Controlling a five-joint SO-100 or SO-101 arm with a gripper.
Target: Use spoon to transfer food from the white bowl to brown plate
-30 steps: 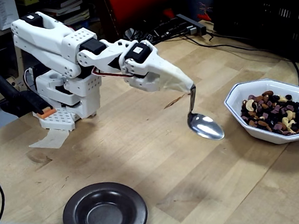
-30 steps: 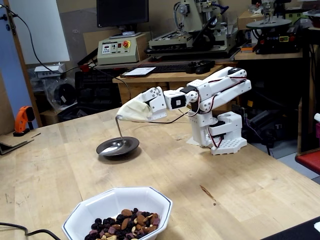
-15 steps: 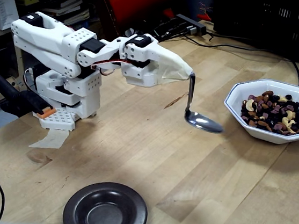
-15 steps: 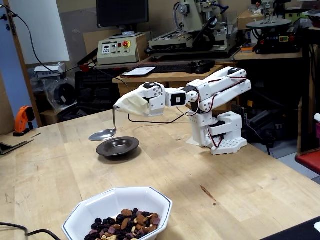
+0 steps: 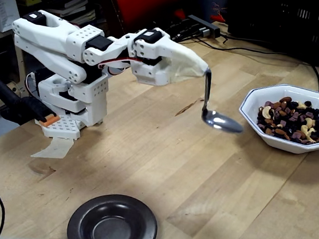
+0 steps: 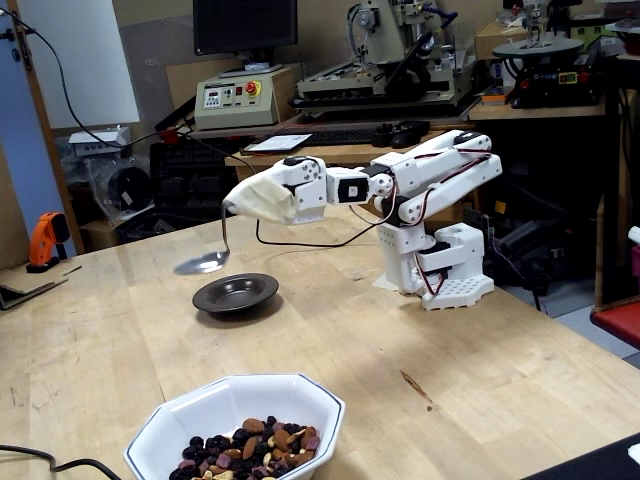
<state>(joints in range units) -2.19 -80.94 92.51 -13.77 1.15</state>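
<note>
Spoon held in the air above the desk, empty, between white bowl and brown plate.

Taking the white bowl (image 6: 236, 432) as landmark: in a fixed view it stands nearest the camera on the desk (image 6: 420, 400), and the food (image 6: 246, 449), nuts and dark dried fruit, lies inside it. Behind the bowl is the brown plate (image 6: 236, 294), with nothing on it. Above and just left of the plate hangs the spoon (image 6: 203, 262), its bowl shiny and without food. Farther back, the claw (image 6: 262, 202) is covered by beige wrapping, and its jaws are shut; the spoon handle comes out of the wrapping. In a fixed view the spoon (image 5: 221, 121) is just left of the bowl (image 5: 293, 116), apart from it.
</note>
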